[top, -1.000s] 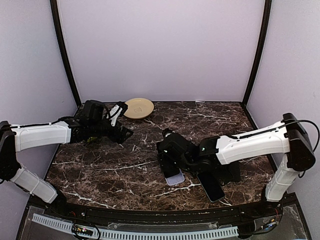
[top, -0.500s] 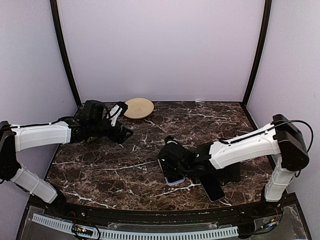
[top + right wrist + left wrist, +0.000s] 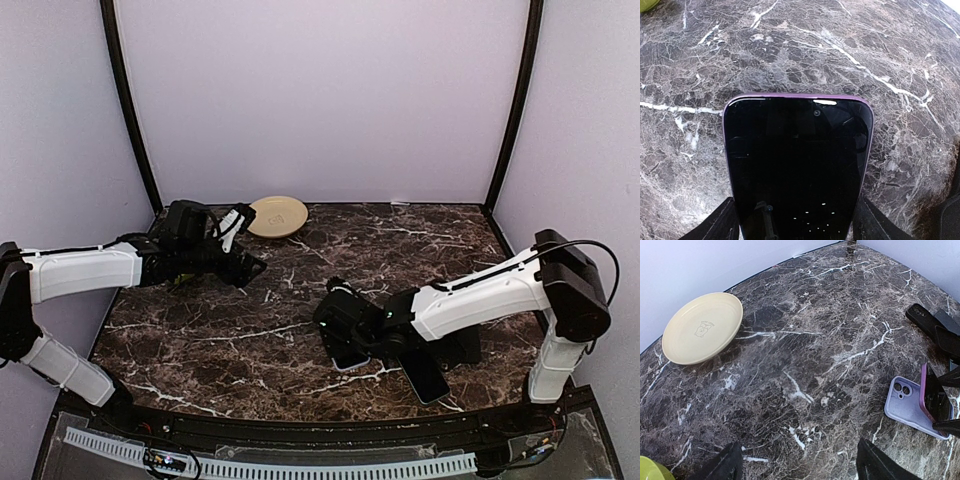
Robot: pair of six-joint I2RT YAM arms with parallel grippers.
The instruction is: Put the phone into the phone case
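Note:
My right gripper (image 3: 345,330) is shut on a purple phone (image 3: 797,165) with a black screen, gripping its two long sides low down. The phone is held tilted just over a lavender phone case (image 3: 907,405) that lies flat on the marble table with its camera holes toward the left. In the left wrist view the phone (image 3: 932,400) stands edgewise over the case's right part. In the top view the case (image 3: 352,362) is mostly hidden under the gripper. My left gripper (image 3: 245,265) is open and empty, hovering at the far left, well away from the case.
A cream plate (image 3: 278,216) sits at the back of the table. A second dark phone (image 3: 422,373) lies near the front edge, right of the case, beside a black object (image 3: 465,345). A green object (image 3: 650,471) lies under the left arm.
My right gripper has gone down and a little toward the near edge with the purple phone, now covering most of the lavender case. The left arm has not moved.

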